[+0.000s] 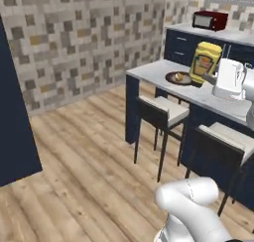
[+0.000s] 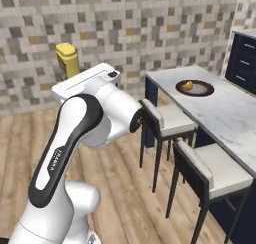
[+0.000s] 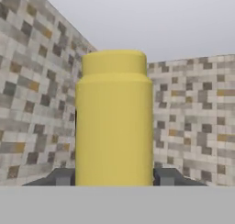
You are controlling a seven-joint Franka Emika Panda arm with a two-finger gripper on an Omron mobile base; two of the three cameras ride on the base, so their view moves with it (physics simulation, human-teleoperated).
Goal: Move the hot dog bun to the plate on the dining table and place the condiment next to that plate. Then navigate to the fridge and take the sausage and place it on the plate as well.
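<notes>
**Q:** What's in your gripper (image 3: 114, 177) right now?

**A:** The condiment (image 1: 204, 61). My two fingers (image 3: 62, 176) sit pressed against either side of the yellow bottle, clamped on it near its base. In the hand view it stands upright between the tips, cap end pointing away from me, with the tiled wall (image 3: 27, 90) behind it.

**Q:** Where is it, relative to the table (image 2: 225, 113)?

**A:** Held up in the air, off every surface. From the left base view the orange-red label faces the camera and the bottle appears just beside the plate (image 1: 178, 78). The right base view shows the bottle well to the left of the table, above my forearm.

**Q:** And the plate?

**A:** It rests on the marble top near the table's far end. The bun (image 2: 187, 85) lies on it, toward its left side. Two stools (image 2: 167, 119) stand tucked along the table's near edge.
</notes>
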